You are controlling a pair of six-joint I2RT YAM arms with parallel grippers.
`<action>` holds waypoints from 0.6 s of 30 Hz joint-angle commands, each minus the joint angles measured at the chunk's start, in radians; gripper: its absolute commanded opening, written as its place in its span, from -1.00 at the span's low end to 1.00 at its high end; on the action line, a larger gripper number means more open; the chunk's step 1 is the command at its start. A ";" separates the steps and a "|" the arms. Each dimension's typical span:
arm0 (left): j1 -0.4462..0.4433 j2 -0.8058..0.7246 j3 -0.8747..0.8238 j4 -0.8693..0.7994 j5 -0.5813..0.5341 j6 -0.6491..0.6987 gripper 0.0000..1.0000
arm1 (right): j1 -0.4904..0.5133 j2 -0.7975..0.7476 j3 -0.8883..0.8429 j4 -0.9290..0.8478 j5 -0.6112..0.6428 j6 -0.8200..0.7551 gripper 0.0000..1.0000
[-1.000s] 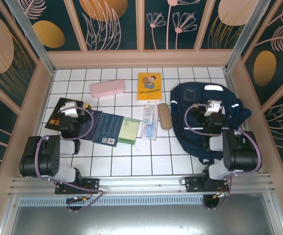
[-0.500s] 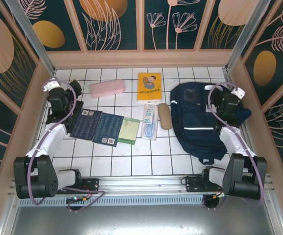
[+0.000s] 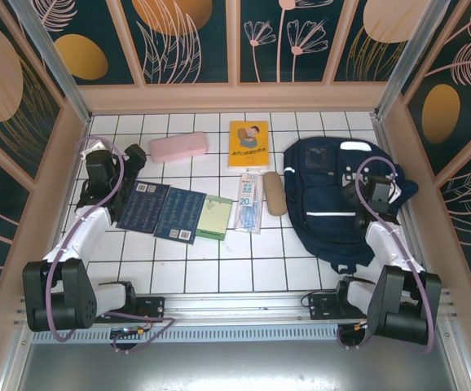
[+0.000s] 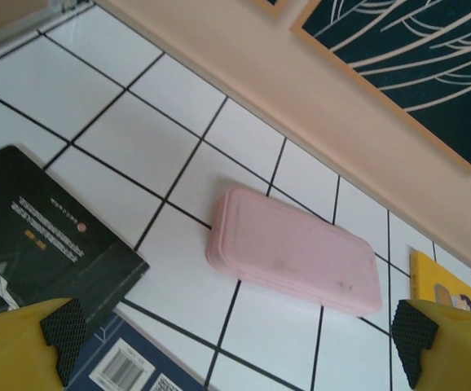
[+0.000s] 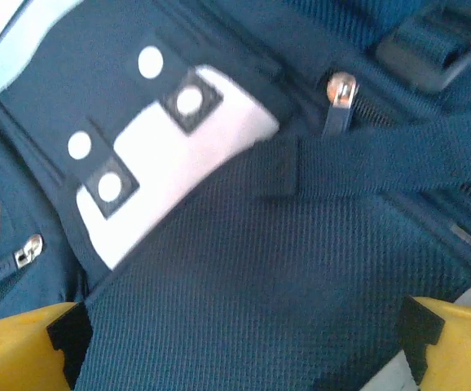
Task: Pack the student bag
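Left gripper (image 4: pixel 234 352), jaws spread, hovers near the table's (image 3: pixel 219 269) far-left corner facing the pink case (image 4: pixel 294 262), likely the first pick. Right gripper (image 5: pixel 244 346), also spread, hangs over the student bag (image 3: pixel 329 220) at the right edge, presumably to unzip it.

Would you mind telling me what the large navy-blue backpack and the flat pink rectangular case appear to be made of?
Large navy-blue backpack: woven synthetic fabric, probably nylon or polyester; matte, with visible weave grain and webbing straps. Flat pink rectangular case: likely moulded plastic; smooth, slightly satiny, with rounded corners and a raised rim.
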 commanded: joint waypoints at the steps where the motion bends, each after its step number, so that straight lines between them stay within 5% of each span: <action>1: -0.004 -0.024 -0.011 -0.010 0.073 -0.031 0.97 | 0.024 0.025 -0.034 -0.022 -0.186 0.086 0.97; 10: -0.083 -0.006 0.026 -0.047 0.066 -0.021 0.97 | 0.381 0.190 0.048 0.118 -0.209 0.198 0.98; 18: -0.230 0.017 0.032 -0.065 0.013 -0.045 0.97 | 0.555 0.328 0.200 0.145 -0.229 0.156 0.98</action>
